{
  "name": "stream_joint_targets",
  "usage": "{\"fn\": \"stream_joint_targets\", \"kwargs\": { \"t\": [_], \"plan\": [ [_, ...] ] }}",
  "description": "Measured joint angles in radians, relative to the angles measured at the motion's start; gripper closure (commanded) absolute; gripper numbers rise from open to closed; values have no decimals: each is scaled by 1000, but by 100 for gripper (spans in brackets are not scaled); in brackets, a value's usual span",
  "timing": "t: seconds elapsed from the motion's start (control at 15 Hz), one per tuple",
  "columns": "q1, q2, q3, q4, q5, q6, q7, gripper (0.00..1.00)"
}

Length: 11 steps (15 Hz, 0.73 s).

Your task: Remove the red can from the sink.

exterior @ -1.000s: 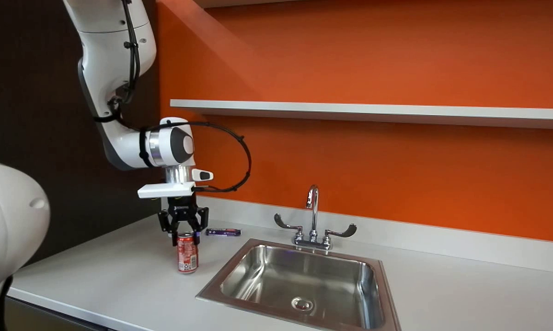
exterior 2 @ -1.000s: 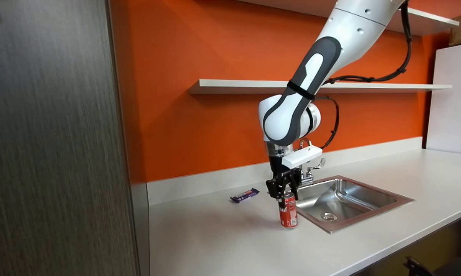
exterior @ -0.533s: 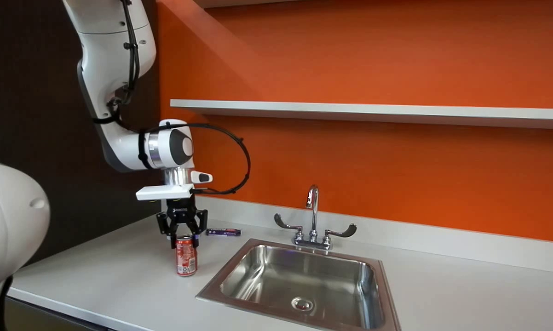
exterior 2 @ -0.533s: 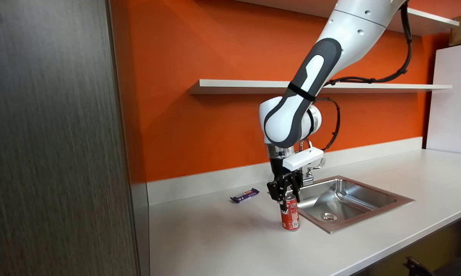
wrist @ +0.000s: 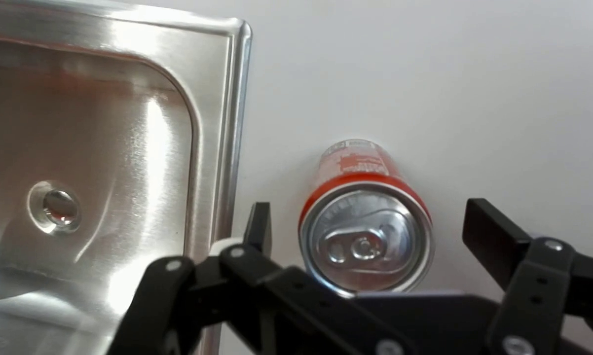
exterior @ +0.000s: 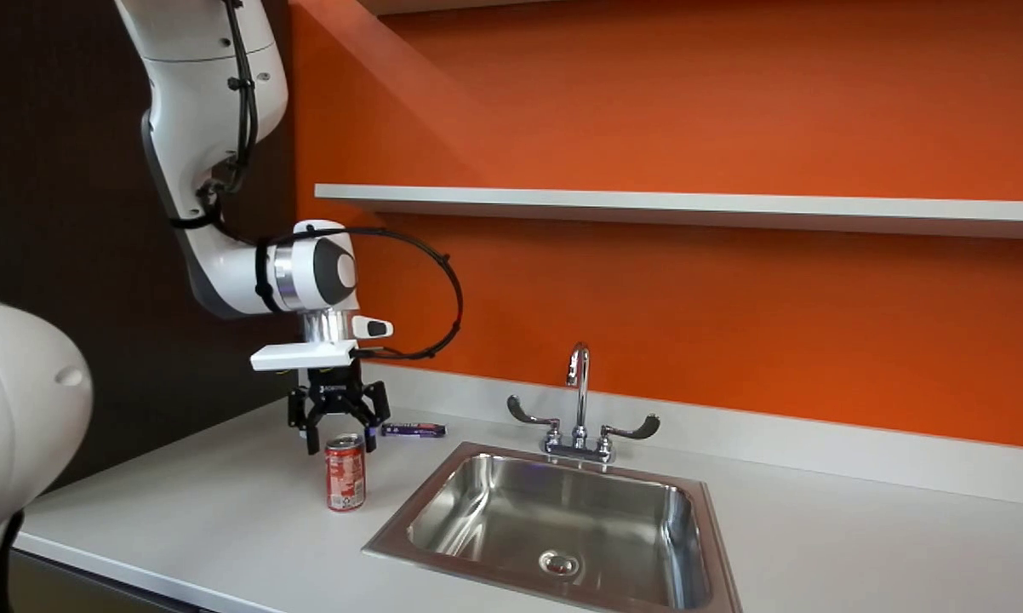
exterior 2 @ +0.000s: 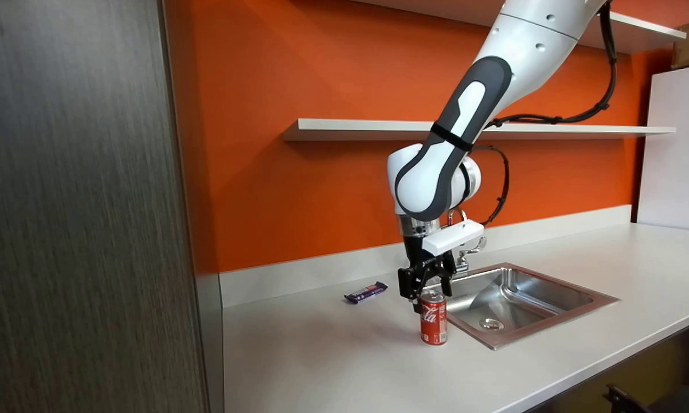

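Observation:
The red can (exterior: 345,477) stands upright on the white counter beside the sink (wrist: 215,98), outside its rim, in both exterior views. My gripper (exterior: 341,441) points down over the can's top, its jaws spread wide. Looking down in the wrist view, I see the silver lid of the can (wrist: 365,236) between the two black fingers (wrist: 494,236), with a gap on either side. In an exterior view the can's white lettering faces the camera, and one fingertip of the gripper (exterior 2: 432,296) covers part of the can's upper edge.
A purple-wrapped bar (exterior 2: 366,292) lies on the counter behind the can. The faucet (exterior: 580,396) with two lever handles rises at the sink's back edge. A white shelf (exterior: 690,203) runs along the orange wall, and a dark panel (exterior 2: 92,206) flanks the counter.
The gripper was closed on the can and lowered slightly with it, then its jaws spread apart and let go. The can stays upright on the counter.

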Motion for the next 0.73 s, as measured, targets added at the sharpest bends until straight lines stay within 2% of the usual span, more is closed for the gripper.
{"fn": "stream_joint_targets", "kwargs": {
  "t": [0.4,0.73],
  "plan": [
    [0,-100,2,-8,1,-16,7,0],
    [0,-230,15,-66,24,-63,13,0]
  ]
}}
